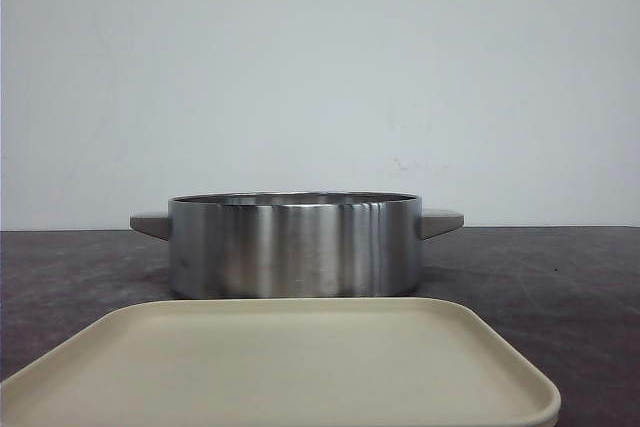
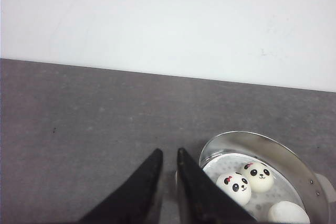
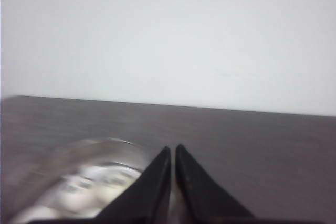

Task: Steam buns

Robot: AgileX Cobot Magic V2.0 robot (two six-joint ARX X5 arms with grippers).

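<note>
Three white buns lie on the perforated steamer plate inside the steel pot [image 2: 273,148]. Two show panda faces [image 2: 234,187] [image 2: 258,176]; the third bun [image 2: 287,213] shows only plain white at the frame's edge. My left gripper [image 2: 169,153] hangs over the dark table beside the pot, its jaws a narrow slit apart and holding nothing. My right gripper [image 3: 172,149] is shut and empty, with the pot [image 3: 79,156] and pale buns [image 3: 79,192] blurred on its other side. The front view shows the pot [image 1: 295,247] but no gripper.
An empty beige tray [image 1: 280,367] lies on the dark table [image 1: 560,277] in front of the pot. The pot has a handle on each side [image 1: 440,221] [image 1: 150,223]. A plain white wall stands behind the table.
</note>
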